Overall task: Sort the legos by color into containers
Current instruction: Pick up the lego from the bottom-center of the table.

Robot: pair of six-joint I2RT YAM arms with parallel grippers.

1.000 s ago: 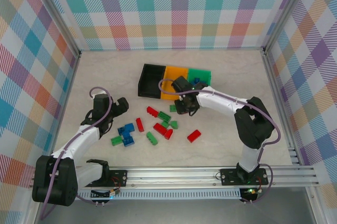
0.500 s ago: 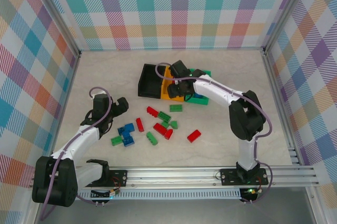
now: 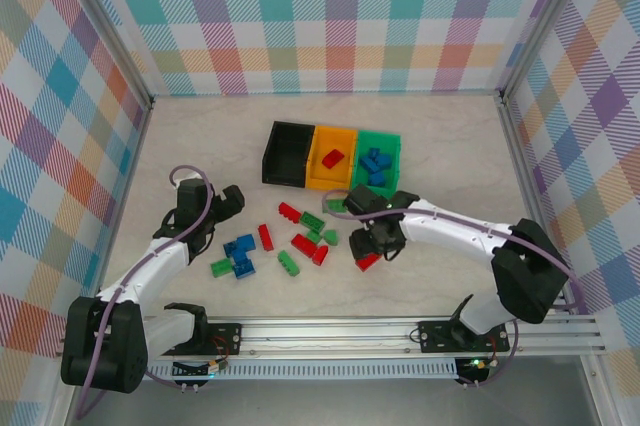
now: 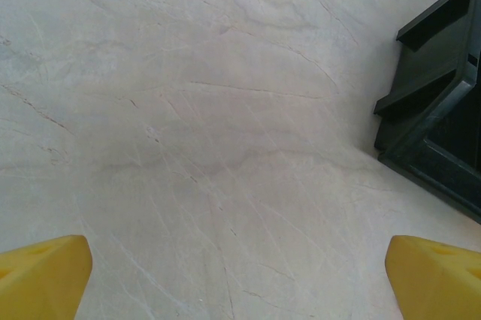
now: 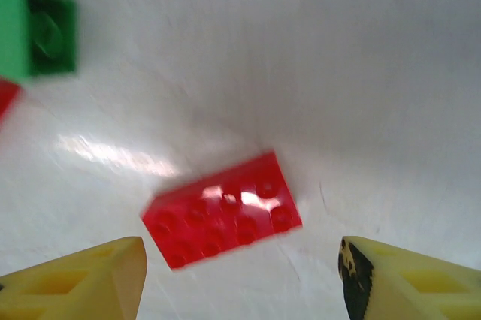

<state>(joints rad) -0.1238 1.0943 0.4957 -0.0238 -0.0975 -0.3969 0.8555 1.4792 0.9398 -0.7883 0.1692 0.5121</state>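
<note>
Three containers stand in a row at the back: black (image 3: 288, 154), orange (image 3: 322, 174) holding a red lego (image 3: 332, 158), and green (image 3: 388, 143) holding blue legos (image 3: 375, 164). Loose red, green and blue legos lie mid-table, among them a red one (image 3: 304, 244), a green one (image 3: 289, 263) and a blue one (image 3: 238, 246). My right gripper (image 3: 375, 243) hovers open over a single red lego (image 3: 368, 261). In the right wrist view this red lego (image 5: 222, 209) lies flat on the table just ahead of the open right gripper (image 5: 237, 275). My left gripper (image 3: 228, 204) is open and holds nothing.
In the left wrist view the open left gripper (image 4: 240, 279) looks onto bare marble table, with the black bin's corner (image 4: 443, 110) at the right. A green lego (image 5: 37, 31) lies left of the right gripper. Plaid walls enclose the table; a metal rail runs along the front.
My right arm swung up over the orange bin, opened, and came back down to the lone red lego. A red lego now shows in the orange bin. The left arm stayed still.
</note>
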